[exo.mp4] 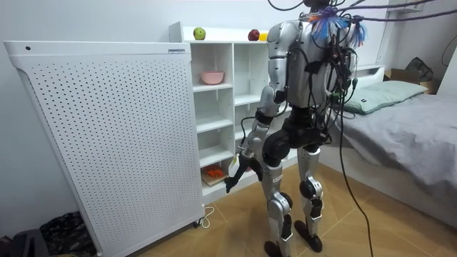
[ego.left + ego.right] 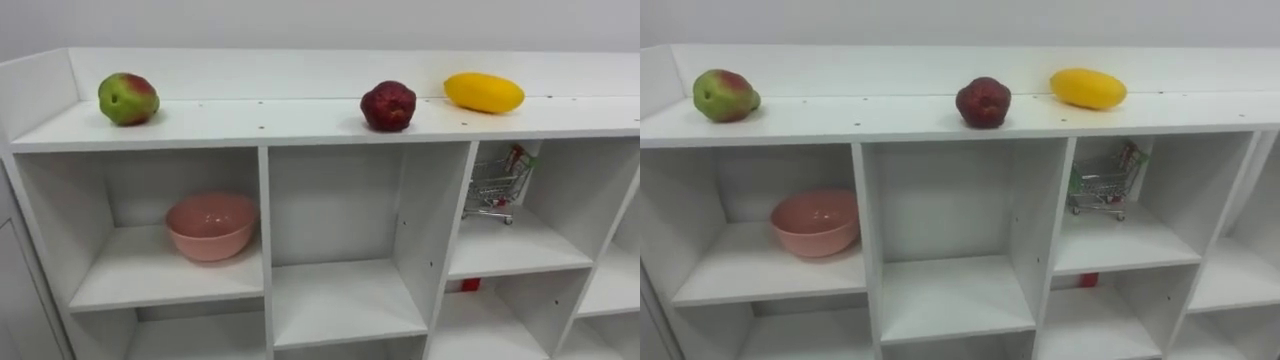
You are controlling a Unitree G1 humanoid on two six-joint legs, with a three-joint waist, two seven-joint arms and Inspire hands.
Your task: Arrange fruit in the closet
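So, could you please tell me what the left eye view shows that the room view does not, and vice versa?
The left eye view adds a toy shopping cart in the compartment under the yellow fruit. The room view adds the robot standing before the closet, its left hand hanging low, a perforated white panel and a bed. Both share the closet, the green fruit, dark red fruit and yellow fruit on top, and the pink bowl inside.

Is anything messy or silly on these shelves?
Nothing is spilled or broken. The green fruit, red fruit and yellow fruit sit on top of the closet. The bowl looks empty. A toy cart in a cubby seems odd.
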